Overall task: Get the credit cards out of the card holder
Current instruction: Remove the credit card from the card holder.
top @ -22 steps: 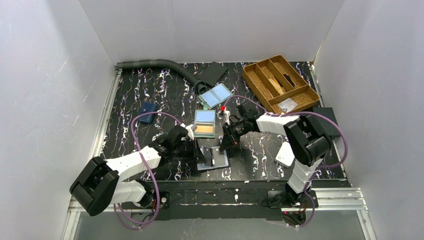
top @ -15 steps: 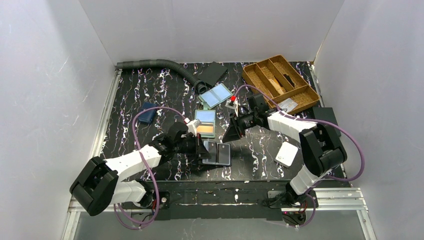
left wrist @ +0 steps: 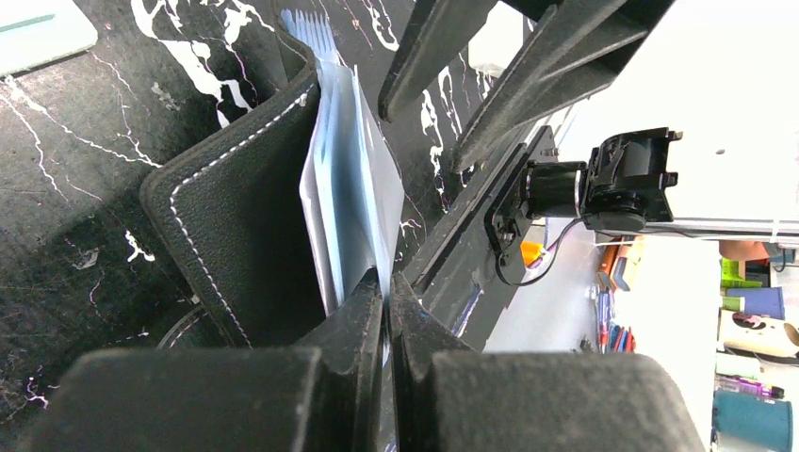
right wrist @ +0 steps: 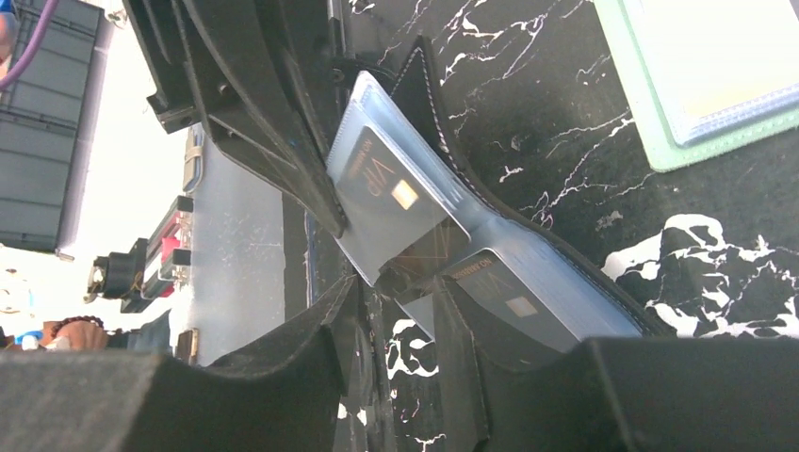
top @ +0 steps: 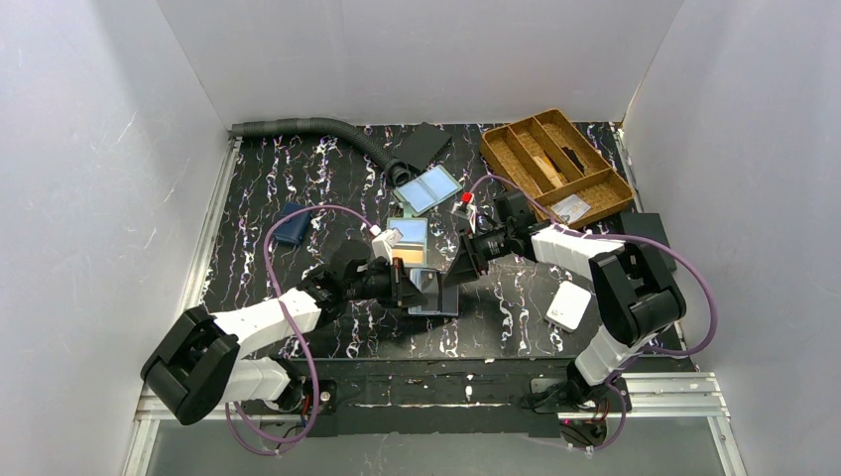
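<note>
The grey-green card holder (top: 408,241) lies flat at mid-table with a blue card (top: 409,232) in its far pocket. Its near pocket holds a yellow-orange card; its pale rim (right wrist: 660,141) shows in the right wrist view. Just in front of it, my left gripper (top: 405,288) (left wrist: 387,282) is shut on a clear sleeve (left wrist: 344,179) of a black stitched wallet (top: 436,295) (left wrist: 236,217), holding it tilted up off the table. Dark cards (right wrist: 386,188) (right wrist: 513,301) sit in its sleeves. My right gripper (top: 458,270) (right wrist: 400,301) is open, with the sleeve corners at its fingertips.
A bifold with pale blue panels (top: 428,188) lies behind the holder, next to a grey hose (top: 307,127). There is a small navy wallet (top: 290,226) at the left, a wooden divided tray (top: 555,164) at the back right and a white box (top: 568,304) at the right front.
The black wallet lay flat near the front edge; my left gripper has shut on its sleeve and raised it. My right gripper has opened and shifted back to the right.
</note>
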Action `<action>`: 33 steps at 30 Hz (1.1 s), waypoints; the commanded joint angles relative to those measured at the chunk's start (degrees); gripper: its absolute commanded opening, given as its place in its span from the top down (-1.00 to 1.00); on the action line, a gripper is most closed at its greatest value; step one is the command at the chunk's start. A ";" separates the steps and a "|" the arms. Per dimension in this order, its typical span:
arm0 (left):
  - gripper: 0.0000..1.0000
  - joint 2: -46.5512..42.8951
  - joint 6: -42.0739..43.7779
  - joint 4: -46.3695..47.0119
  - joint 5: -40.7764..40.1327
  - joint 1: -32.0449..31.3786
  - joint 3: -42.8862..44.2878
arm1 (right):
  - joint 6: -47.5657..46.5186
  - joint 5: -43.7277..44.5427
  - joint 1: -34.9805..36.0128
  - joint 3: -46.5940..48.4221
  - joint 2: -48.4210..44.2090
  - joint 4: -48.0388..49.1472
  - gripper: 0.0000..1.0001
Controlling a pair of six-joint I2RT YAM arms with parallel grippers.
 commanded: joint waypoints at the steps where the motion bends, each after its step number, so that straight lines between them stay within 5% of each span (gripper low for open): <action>1: 1.00 -0.95 2.02 6.13 1.97 0.41 -0.97 | 2.75 -1.50 -0.56 -0.53 1.42 3.37 0.08; 12: 1.00 -2.01 1.61 11.15 2.60 0.45 -3.46 | 12.33 -5.52 -0.90 -2.92 3.82 14.32 -0.09; 33: 1.00 -4.05 -2.19 20.26 2.62 0.48 -7.01 | 19.52 -10.19 -0.89 -2.87 2.66 19.81 0.11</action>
